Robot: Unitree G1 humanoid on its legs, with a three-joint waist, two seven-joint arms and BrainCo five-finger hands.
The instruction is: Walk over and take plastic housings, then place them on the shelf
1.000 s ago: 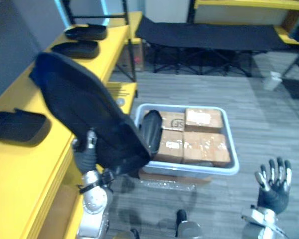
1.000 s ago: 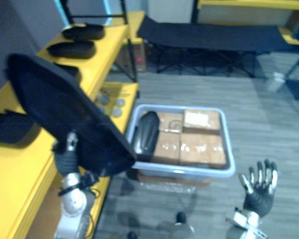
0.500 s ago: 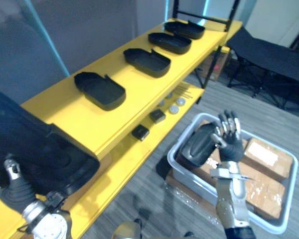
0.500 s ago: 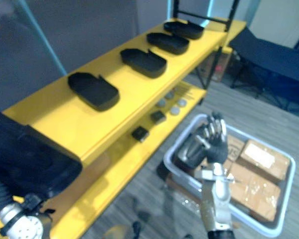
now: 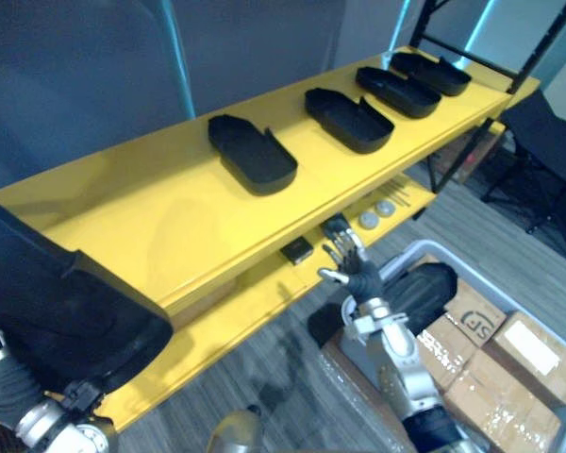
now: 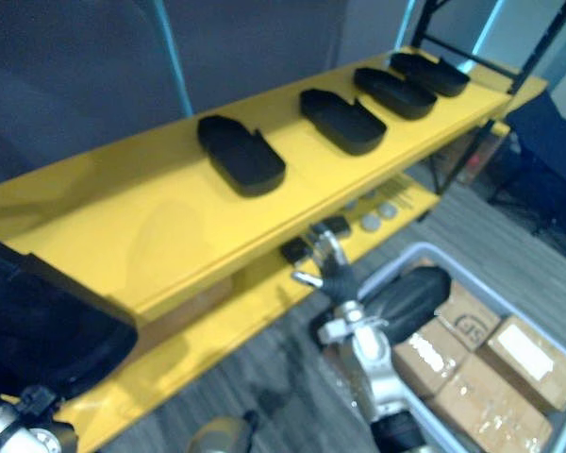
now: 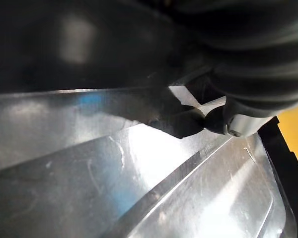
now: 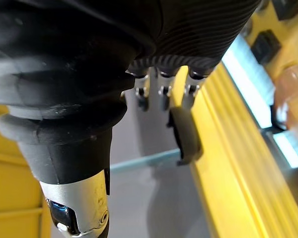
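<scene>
A large black plastic housing is held at the lower left, over the near end of the yellow top shelf. My left hand is shut on it from below; in the left wrist view the thumb presses on its glossy inner face. Several more black housings lie in a row on the shelf, the nearest, then another. My right hand is open with straight fingers, empty, in front of the lower shelf. Just behind it another housing lies in the bin.
A pale bin on the floor at the right holds cardboard boxes. The lower shelf carries small black blocks and round discs. A black upright post stands at the shelf's far end, over grey plank floor.
The whole view has swung left along the shelf. My right hand has come away from the bin's housing toward the lower shelf edge. The left hand still holds its housing.
</scene>
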